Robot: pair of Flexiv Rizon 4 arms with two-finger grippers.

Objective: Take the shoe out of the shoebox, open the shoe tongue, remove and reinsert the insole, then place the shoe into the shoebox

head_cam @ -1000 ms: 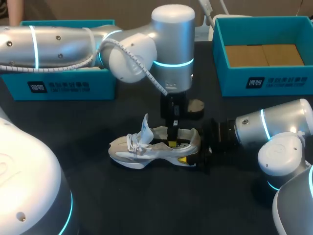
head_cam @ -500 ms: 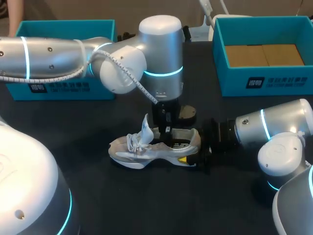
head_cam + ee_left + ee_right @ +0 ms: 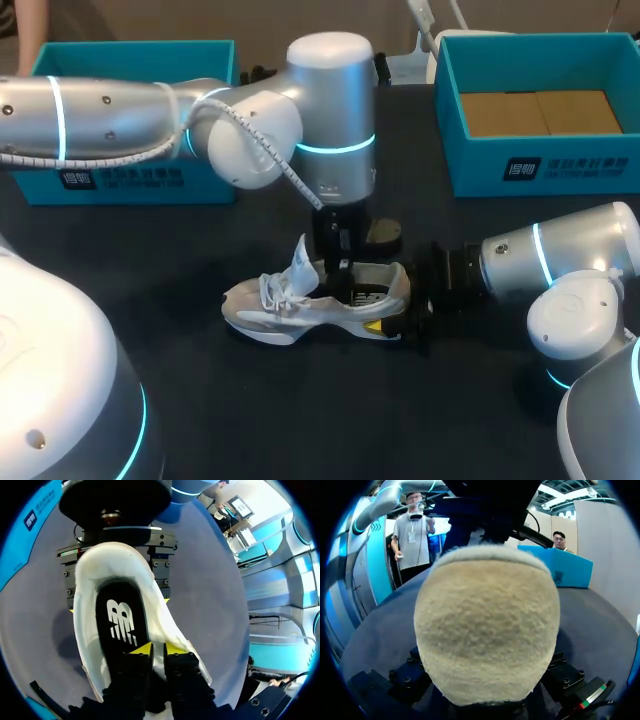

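While your right gripper (image 3: 400, 315) clamps the shoe (image 3: 300, 305) by its heel mid-desk, left gripper (image 3: 158, 650) sits nearly closed on the insole (image 3: 121, 620), gripping nothing I can see (looks thin and floppy); pinch its heel edge.

Head view: even, moderate light from overhead; soft glare on the left arm (image 3: 330, 70) casing at 12 o'clock, cyan ring aglow, faint shadow on the dark worktop (image 3: 260, 400) beneath the shoe (image 3: 290, 305). Left wrist view: shoe interior brightly lit, soft shadow on the worktop beside it, left pincer (image 3: 158, 650) in shade. Right wrist view: shoe heel evenly lit, darkening toward its underside.
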